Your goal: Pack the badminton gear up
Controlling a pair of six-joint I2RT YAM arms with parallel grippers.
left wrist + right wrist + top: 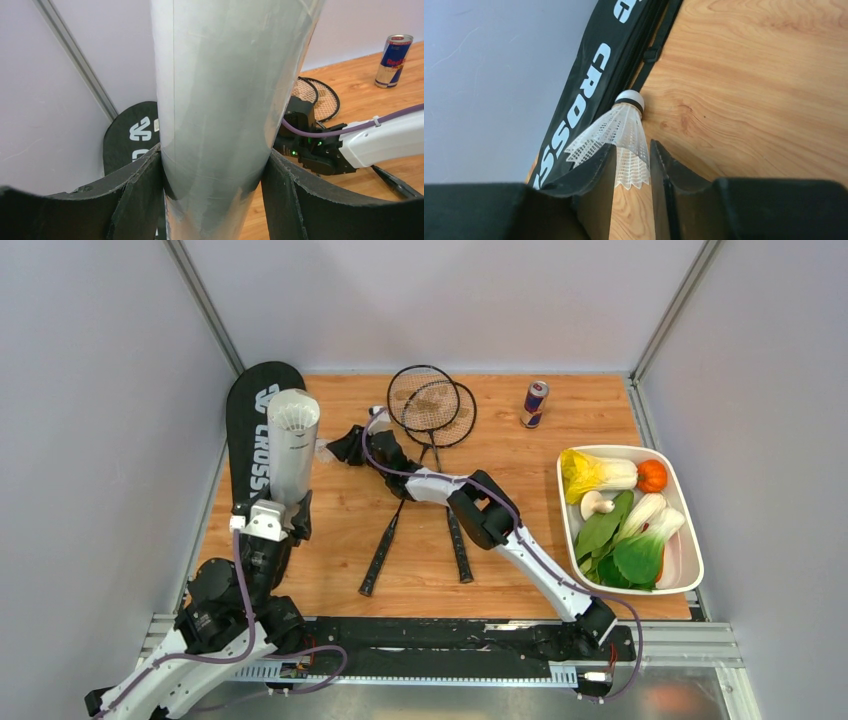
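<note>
My left gripper (277, 512) is shut on the white tube (291, 445) and holds it upright over the long black CROSSWAY bag (252, 430). A shuttlecock shows inside the tube's open top. In the left wrist view both fingers press the tube (225, 100) and the gripper (215, 185) grips its lower part. My right gripper (338, 447) is just right of the tube. In the right wrist view it (631, 165) is closing on the skirt of a white shuttlecock (621, 130), whose cork points at the bag's edge (594, 85). Two black rackets (432, 405) lie crossed mid-table.
A red-and-blue drink can (535, 403) stands at the back right. A white tray (690, 570) of vegetables sits at the right edge. The racket handles (380, 558) reach toward the near edge. Grey walls close in on the left and the back.
</note>
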